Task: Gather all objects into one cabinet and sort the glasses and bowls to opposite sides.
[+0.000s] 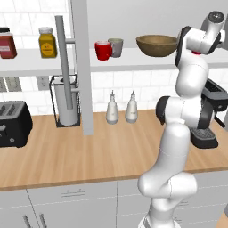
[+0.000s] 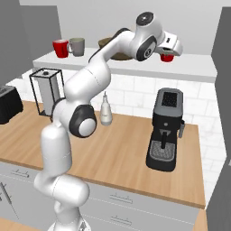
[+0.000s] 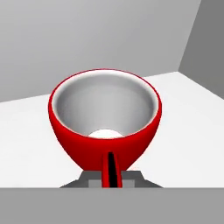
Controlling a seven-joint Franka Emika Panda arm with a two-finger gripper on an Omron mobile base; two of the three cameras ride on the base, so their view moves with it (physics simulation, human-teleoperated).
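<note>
Cup (image 3: 105, 131) (red) in gripper (image 3: 110, 175)

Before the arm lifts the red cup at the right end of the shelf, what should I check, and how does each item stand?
1. Gripper shut on the right red cup: ok, handle pinched between the fingers.
2. Cup upright: ok.
3. Cup off the shelf: cannot tell.
4. Room on the shelf beside the left red cup and grey-green cup: ok, bare board before the bowl.
5. Bowl apart from the cups: ok.
6. Arm clear of the bowl: cannot tell, they overlap in both base views.
</note>
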